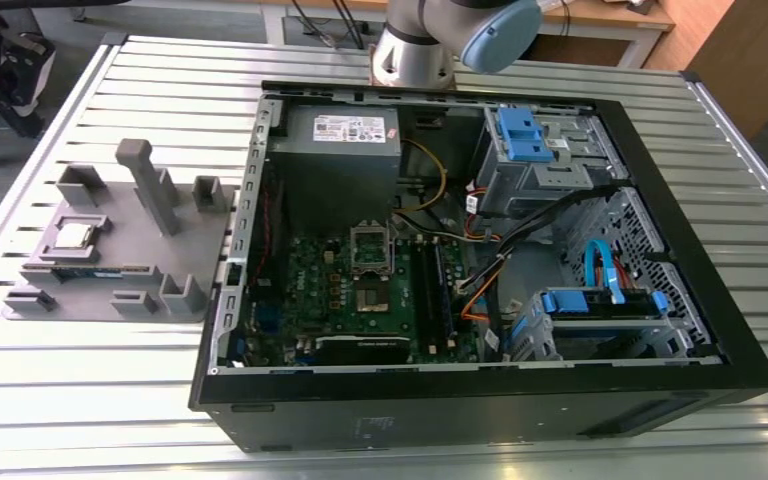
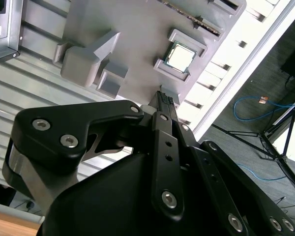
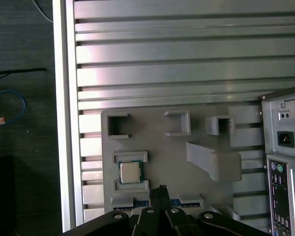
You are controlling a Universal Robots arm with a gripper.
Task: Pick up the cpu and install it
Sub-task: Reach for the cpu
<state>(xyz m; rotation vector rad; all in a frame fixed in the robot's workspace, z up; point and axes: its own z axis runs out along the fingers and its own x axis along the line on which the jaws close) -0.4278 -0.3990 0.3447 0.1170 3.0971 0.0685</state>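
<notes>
On the exterior view's left, the small square silvery cpu sits in a recess of the grey moulded holder plate on the slatted metal table. The open black computer case lies just beside it. In both wrist views the black gripper, closed and empty, hangs above the plate near the cpu.

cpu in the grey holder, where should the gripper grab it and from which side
Best from straight above, I'd say: the cpu lies flat, metal top up, in a shallow seat on the grey holder. Its raised lips guard two opposite edges; the other two look free, so pinch across those thin free edges.
</notes>
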